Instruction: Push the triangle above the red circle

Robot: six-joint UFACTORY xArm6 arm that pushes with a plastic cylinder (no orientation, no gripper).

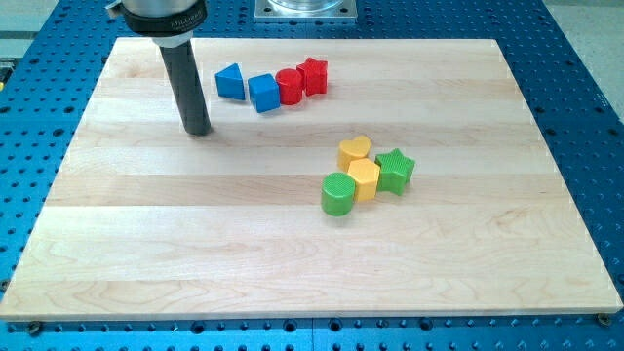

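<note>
The near half of the wooden desk (292,263) lies bare along the view's bottom edge. Moving up from there, a cluster of four blocks sits a little right of the desk's centre. The green cylinder (337,193) is the nearest of them, at the cluster's lower left. Touching it on its upper right is the yellow hexagon (364,179), and the green star (395,170) presses against the hexagon's right side. The yellow heart (354,150) sits just behind the hexagon, touching it.

Farther up and towards the desk's left edge, my tip (198,131) rests on the wood. The dark rod rises from it to the arm's mount at the view's top left. The arm carries no hand, only this plain rod, so nothing opens, closes or holds. The tip stands apart from every block, below and to the left of the far row.

Near the desk's far edge, left of the middle, four blocks form a row that climbs slightly to the right. The blue triangle (229,82) is at the left end, the nearest block to my tip. Next comes the blue cube (263,93), then the red circle (290,86), then the red star (313,75) at the right end. The triangle sits to the left of the red circle, with the cube between them.
</note>
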